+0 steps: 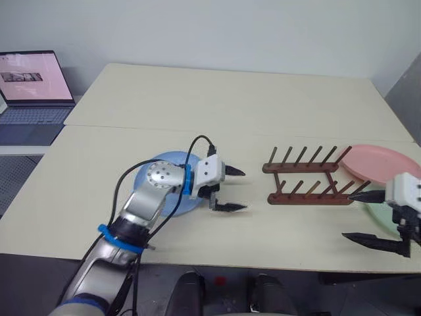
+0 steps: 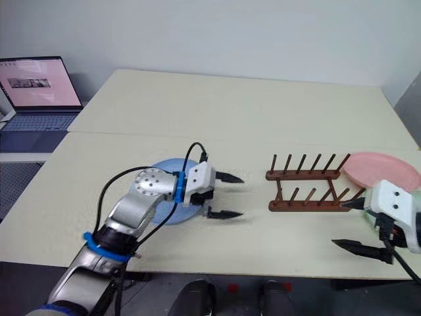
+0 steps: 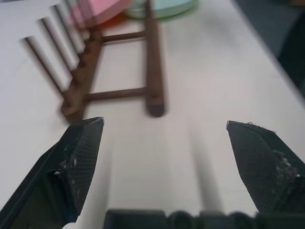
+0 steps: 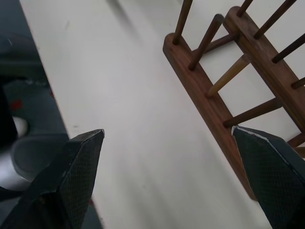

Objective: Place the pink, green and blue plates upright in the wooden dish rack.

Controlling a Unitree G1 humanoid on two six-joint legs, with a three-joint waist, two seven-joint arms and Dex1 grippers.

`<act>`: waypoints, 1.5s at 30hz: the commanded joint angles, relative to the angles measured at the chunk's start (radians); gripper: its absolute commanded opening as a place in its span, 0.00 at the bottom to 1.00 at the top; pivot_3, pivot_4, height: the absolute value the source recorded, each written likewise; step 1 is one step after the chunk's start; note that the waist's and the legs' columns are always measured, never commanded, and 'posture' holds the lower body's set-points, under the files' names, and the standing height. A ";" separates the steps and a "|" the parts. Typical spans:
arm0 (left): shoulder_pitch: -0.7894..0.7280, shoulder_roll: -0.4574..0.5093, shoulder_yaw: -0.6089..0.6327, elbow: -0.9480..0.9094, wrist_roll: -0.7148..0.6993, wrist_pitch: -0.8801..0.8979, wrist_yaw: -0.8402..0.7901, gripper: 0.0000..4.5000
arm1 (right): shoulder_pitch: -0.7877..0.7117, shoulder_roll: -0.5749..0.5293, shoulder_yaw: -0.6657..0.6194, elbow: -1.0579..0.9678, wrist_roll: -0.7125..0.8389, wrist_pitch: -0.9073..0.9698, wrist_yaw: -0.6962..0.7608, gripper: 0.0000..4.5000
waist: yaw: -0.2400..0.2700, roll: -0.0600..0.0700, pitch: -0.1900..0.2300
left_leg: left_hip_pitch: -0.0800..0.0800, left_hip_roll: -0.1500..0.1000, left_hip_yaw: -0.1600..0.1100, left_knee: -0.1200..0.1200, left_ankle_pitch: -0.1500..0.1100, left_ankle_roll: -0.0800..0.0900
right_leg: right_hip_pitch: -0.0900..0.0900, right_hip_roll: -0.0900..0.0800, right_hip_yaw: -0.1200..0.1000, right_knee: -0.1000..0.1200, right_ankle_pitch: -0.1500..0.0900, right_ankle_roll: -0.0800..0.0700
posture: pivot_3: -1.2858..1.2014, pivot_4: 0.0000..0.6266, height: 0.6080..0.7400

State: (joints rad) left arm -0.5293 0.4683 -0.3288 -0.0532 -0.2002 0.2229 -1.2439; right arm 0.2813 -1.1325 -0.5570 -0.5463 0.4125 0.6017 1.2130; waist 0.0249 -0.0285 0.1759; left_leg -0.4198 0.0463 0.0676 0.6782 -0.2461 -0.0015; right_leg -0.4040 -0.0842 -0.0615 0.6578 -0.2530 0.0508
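From the head camera, your left gripper [image 1: 229,189] hovers at table centre, its black fingers spread apart and holding nothing. The blue plate [image 1: 152,172] lies flat just behind it, at its nine o'clock, half hidden by the wrist. The wooden dish rack [image 1: 308,184] stands empty at three o'clock from that gripper, with bare table [image 1: 217,99] between. The pink plate [image 1: 381,162] lies at the rack's far right end, at its three o'clock, its rim just beside the end pegs. Your right gripper [image 1: 375,218] waits at five o'clock from the rack, jaws wide and empty.

In the left wrist view, the fingers [image 3: 76,160] frame the rack's near end, with the pink plate and green plate [image 3: 164,7] beyond it.

In the right wrist view, the open fingers [image 4: 71,181] frame the rack's rail and pegs.

No plate is racked yet. To take one well, I'd judge you should pinch a rim, tip the plate upright, and lower it between two peg pairs.
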 commanded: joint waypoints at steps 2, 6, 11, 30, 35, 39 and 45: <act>0.029 -0.052 -0.097 -0.059 -0.001 0.067 0.014 0.73 | -0.050 -0.040 0.112 0.090 -0.106 -0.100 -0.033 0.87 | 0.001 0.000 0.000 | 0.000 -0.001 0.000 0.001 0.000 0.000 | 0.000 -0.001 0.000 0.000 -0.001 0.001 | 0.52 0.24 0.99; 0.017 -0.123 -0.165 -0.005 0.064 0.057 0.073 0.45 | -0.065 -0.064 0.188 0.162 -0.182 -0.188 -0.034 0.55 | 0.000 0.000 0.000 | 0.000 -0.003 0.001 0.001 0.000 0.000 | 0.000 -0.001 0.000 0.000 0.000 0.001 | 0.52 0.24 0.99; -0.007 -0.238 -0.242 0.145 0.199 -0.030 0.210 0.09 | -0.120 -0.052 0.275 0.243 -0.233 -0.244 -0.059 0.14 | -0.001 0.000 0.000 | 0.000 -0.002 -0.001 0.001 0.000 0.000 | 0.000 0.002 0.000 0.001 0.000 0.001 | 0.52 0.24 0.99; -0.201 -0.403 -0.196 0.654 0.398 -0.256 0.547 0.00 | -0.467 0.126 0.590 0.576 -0.446 -0.367 -0.224 0.01 | -0.004 0.002 -0.001 | 0.001 -0.003 -0.001 0.002 0.002 0.002 | 0.000 0.002 0.000 0.001 0.002 -0.001 | 0.52 0.24 0.99; -0.256 -0.412 -0.175 0.738 0.405 -0.299 0.593 0.00 | -0.548 0.161 0.616 0.651 -0.478 -0.390 -0.252 0.01 | -0.007 0.002 -0.001 | 0.002 -0.003 -0.002 0.002 0.002 0.003 | -0.001 0.003 0.001 0.002 0.004 -0.001 | 0.52 0.24 0.99; -0.276 -0.415 -0.161 0.772 0.408 -0.319 0.611 0.00 | -0.599 0.187 0.630 0.709 -0.501 -0.409 -0.269 0.01 | -0.010 0.002 -0.001 | 0.002 -0.002 -0.001 0.002 0.002 0.003 | -0.001 0.004 0.001 0.002 0.006 -0.005 | 0.52 0.24 0.99; -0.304 -0.429 -0.141 0.836 0.415 -0.340 0.640 0.00 | -0.647 0.216 0.639 0.762 -0.522 -0.425 -0.284 0.01 | -0.010 0.002 -0.001 | 0.001 -0.002 -0.001 0.002 0.002 0.003 | -0.001 0.004 0.001 0.002 0.007 -0.006 | 0.52 0.24 0.99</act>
State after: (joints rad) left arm -0.8160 0.0400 -0.4931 0.7613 0.1976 -0.1096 -0.6343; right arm -0.3448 -0.9108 0.0866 0.2174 -0.1025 0.1888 0.9407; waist 0.0144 -0.0267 0.1749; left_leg -0.4185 0.0439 0.0667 0.6798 -0.2438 0.0014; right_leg -0.4049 -0.0804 -0.0600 0.6593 -0.2465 0.0451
